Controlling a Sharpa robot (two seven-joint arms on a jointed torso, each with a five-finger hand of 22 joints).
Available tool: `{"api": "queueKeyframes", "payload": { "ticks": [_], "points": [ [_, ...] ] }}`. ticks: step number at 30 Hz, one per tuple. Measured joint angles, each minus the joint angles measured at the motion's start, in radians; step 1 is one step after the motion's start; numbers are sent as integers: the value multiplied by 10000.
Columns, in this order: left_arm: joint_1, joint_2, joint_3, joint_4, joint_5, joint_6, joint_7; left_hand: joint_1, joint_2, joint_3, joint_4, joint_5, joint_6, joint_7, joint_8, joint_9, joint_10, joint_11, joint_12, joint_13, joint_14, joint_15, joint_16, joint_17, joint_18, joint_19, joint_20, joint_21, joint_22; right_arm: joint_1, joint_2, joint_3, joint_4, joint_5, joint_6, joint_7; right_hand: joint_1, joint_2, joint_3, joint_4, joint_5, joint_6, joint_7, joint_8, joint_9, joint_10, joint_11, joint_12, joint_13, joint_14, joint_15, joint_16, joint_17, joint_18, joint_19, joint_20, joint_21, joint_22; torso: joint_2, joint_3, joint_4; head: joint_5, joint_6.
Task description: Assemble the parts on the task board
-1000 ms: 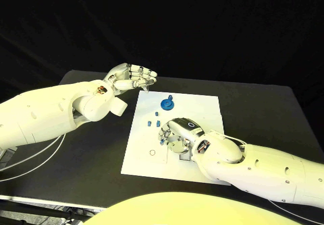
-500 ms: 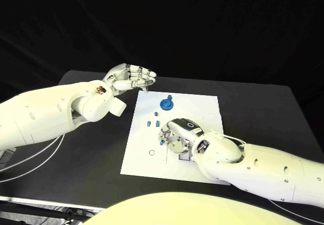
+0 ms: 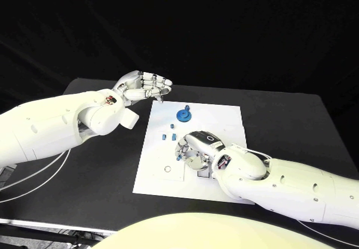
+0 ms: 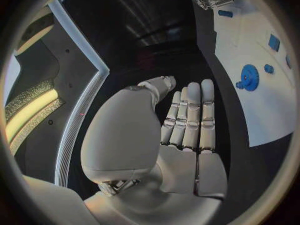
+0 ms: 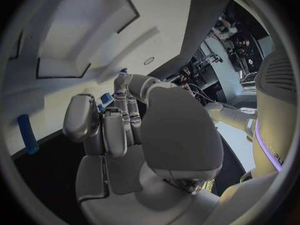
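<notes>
Black rectangular table (image 3: 299, 122), carrying the flat white task board (image 3: 224, 116) at its centre. Left white arm (image 3: 52, 127), entering across the table's near-left portion; its silver left hand (image 3: 143, 86) hangs above the table just beyond the board's far-left corner, fingers curled together toward the thumb, nothing visible between them. In the left wrist view the same hand (image 4: 187, 120) shows its fingers lying side by side and bare. Right white arm (image 3: 291, 187), lying over the board's near-right part; its silver right hand (image 3: 196, 148) is held above the middle of the board, fingers bent down over the small parts. These fingers most likely grasp a small blue part at their tips. Blue toothed gear (image 3: 184, 113), on the board's far portion, well apart from both hands. Small blue rectangular pieces (image 3: 169, 136), lying on the board just beside the right hand.
</notes>
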Motion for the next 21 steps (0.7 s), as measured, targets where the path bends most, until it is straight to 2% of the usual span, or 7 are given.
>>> {"api": "queueKeyframes", "payload": {
  "ticks": [10,21],
  "points": [
    [0,2,0,-1,0,18,-14,0,0,-28,-28,0,0,0,-37,-9,-73,1,0,0,0,0,0,1,0,0,0,0,-15,-1,23,-2,-6,-29,22,-59,-12,12,26,-26,44,-1,-1,-10,-5,0,0,-31,-6,0,0,0,1,0,0,0,-40,-1,-1,3,-1,-13,0],
    [0,2,0,2,0,53,-41,0,0,-28,-28,0,0,0,-37,-8,-73,1,-1,-8,0,0,0,-7,0,0,0,0,-15,15,123,3,-35,-104,302,-166,-11,11,3,-54,43,-3,-3,-30,-11,0,0,-57,3,0,0,0,-21,0,-23,22,-99,-3,-1,-3,0,-39,0]
  ]
}}
